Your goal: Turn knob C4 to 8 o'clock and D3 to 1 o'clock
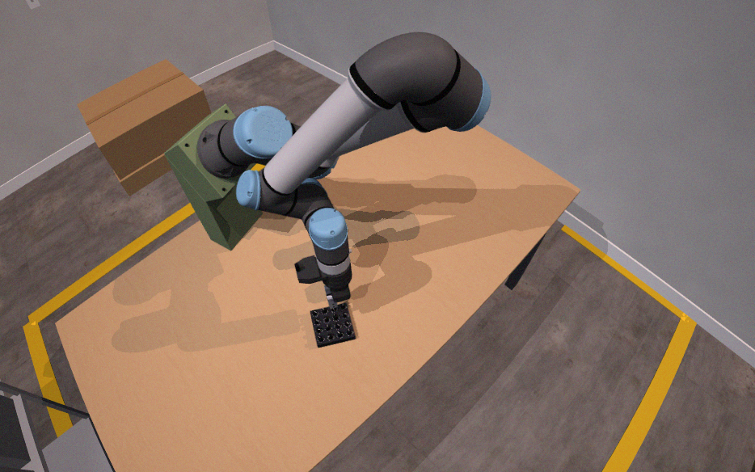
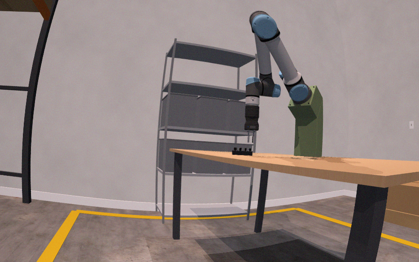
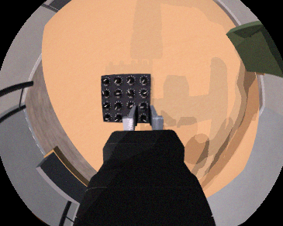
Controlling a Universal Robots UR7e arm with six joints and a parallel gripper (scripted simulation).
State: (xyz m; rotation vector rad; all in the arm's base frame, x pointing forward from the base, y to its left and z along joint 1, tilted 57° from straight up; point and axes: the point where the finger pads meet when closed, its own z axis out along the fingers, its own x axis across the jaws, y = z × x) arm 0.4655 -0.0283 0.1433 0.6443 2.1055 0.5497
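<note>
The black knob box (image 1: 333,330) (image 2: 242,151) (image 3: 119,97) stands flat on the wooden table (image 1: 192,381) (image 2: 334,166) (image 3: 84,40), with four rows of small dark knobs. Its printed names and white lines are too small to read. My gripper (image 1: 330,304) (image 2: 249,139) (image 3: 143,111) hangs straight down a short way above the box and does not touch it. In the wrist view its fingertips frame a knob in the box's lower right corner. The fingers stand partly apart with a clear gap and nothing between them.
The arm's green pedestal (image 1: 204,175) (image 2: 307,130) (image 3: 253,50) stands at the table's edge behind the box. A cardboard box (image 1: 140,117) (image 2: 412,202) sits on the floor beyond it. A grey shelf rack (image 2: 204,97) stands off the table against the wall.
</note>
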